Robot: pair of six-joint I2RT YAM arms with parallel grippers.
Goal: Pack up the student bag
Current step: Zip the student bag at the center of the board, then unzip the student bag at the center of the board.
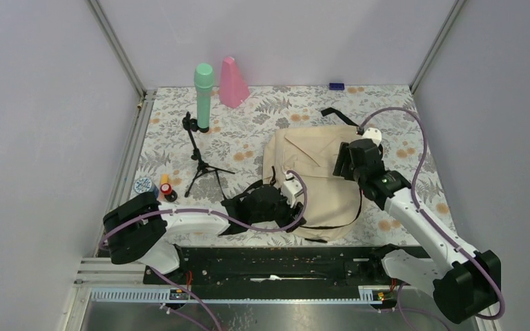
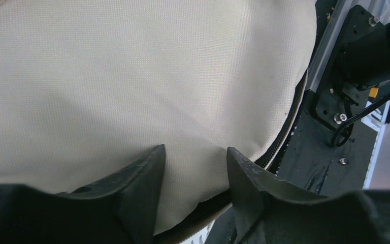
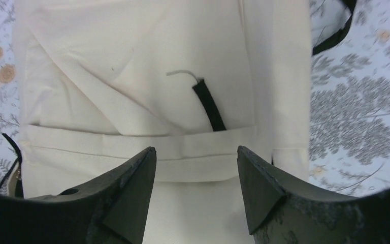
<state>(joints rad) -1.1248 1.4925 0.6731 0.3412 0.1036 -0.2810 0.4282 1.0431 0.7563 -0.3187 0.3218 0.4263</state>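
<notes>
Currently the left gripper (image 2: 195, 152) stands partly open, its fingers (image 2: 142, 175) apart over the zipper edge of the student bag (image 1: 314, 155), which lies flat on the floral table (image 1: 248, 138). Whether the tips touch the cloth I cannot tell. The right gripper (image 3: 197, 152) hangs spread and empty above the bag's far part. Print on the small round blue-and-white item (image 1: 143, 185) is too small to read. The left arm hides the bag's near corner.

2 white-black arms (image 1: 192, 221), purple cables (image 1: 419, 125)
</notes>
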